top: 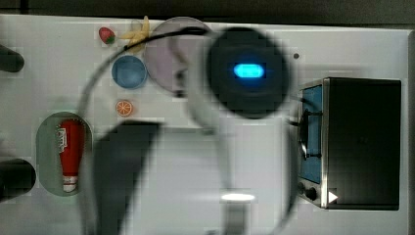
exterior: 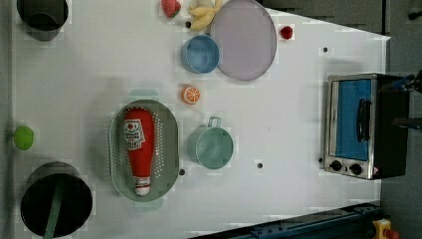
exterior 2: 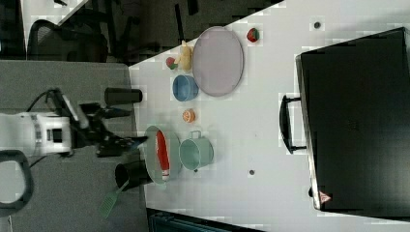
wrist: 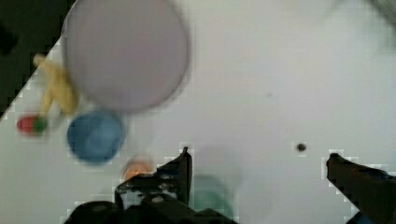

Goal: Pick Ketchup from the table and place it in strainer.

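Ketchup (exterior: 139,149) already lies lengthwise in strainer (exterior: 170,124), cap toward left view's bottom. Our gripper (wrist: 257,163) is spread wide, empty, well apart from strainer. We judge placing done; we back off clear, avoid cup (exterior: 211,146).

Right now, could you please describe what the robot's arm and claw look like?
The arm is white with rounded links and dark joint sections; in the top view a glowing blue light sits on a black round part. A black cable runs along it. The claw is black, with two dark tapered fingers.
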`<action>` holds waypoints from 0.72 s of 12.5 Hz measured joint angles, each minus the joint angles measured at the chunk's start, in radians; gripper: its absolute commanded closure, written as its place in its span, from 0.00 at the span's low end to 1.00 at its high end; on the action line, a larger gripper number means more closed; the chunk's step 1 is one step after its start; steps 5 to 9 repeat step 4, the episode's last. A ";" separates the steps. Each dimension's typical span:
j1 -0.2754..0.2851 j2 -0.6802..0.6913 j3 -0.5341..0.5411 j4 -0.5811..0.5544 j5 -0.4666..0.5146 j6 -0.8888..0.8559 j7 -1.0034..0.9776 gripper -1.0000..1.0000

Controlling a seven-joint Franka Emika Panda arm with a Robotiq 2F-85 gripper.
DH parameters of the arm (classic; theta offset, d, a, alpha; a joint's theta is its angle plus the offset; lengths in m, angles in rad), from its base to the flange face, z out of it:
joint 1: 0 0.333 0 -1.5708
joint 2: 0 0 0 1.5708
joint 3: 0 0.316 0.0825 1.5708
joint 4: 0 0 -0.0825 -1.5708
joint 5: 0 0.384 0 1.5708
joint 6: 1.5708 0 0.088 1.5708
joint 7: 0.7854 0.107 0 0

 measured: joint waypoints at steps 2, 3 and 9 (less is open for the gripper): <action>-0.028 -0.001 -0.055 -0.007 -0.040 -0.008 -0.013 0.00; -0.045 -0.001 -0.063 -0.008 -0.055 -0.018 -0.020 0.00; -0.050 -0.001 -0.070 -0.008 -0.061 -0.032 -0.021 0.00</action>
